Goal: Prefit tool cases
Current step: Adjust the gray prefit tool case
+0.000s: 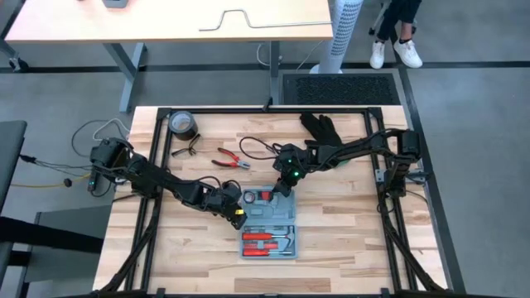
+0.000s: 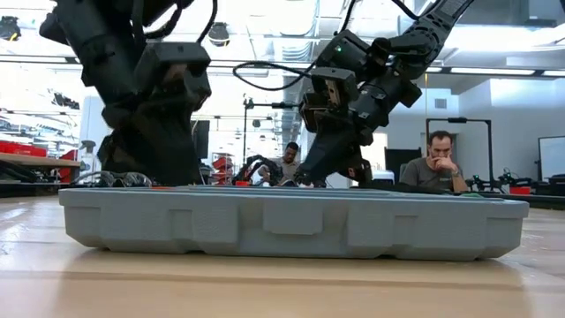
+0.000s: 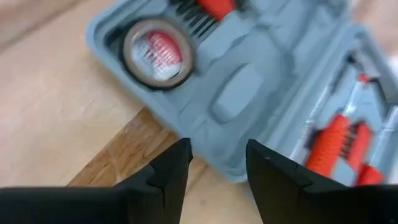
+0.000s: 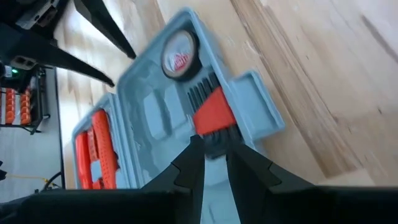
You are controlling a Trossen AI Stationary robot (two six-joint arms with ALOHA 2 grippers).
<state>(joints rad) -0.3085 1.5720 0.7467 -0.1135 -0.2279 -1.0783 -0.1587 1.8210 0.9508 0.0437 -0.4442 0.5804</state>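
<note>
The tool case [image 1: 269, 222] is laid open and flat near the middle of the table [image 1: 348, 240], both halves facing up so the moulded recesses can be reached from above. The left gripper [image 3: 216, 163] is held just off the case's edge, its fingers [image 3: 171, 167] parted with nothing between them, apparently ready to steady the case. The right gripper [image 4: 212, 163] is brought down over the far half, beside the roll of black tape already seated in its recess; its fingers are nearly closed around a red-and-black tool [image 4: 213, 118] (probably a bit holder), seemingly pressing it into its slot. Red pliers [image 1: 233, 162] lie apart, not yet fitted.
</note>
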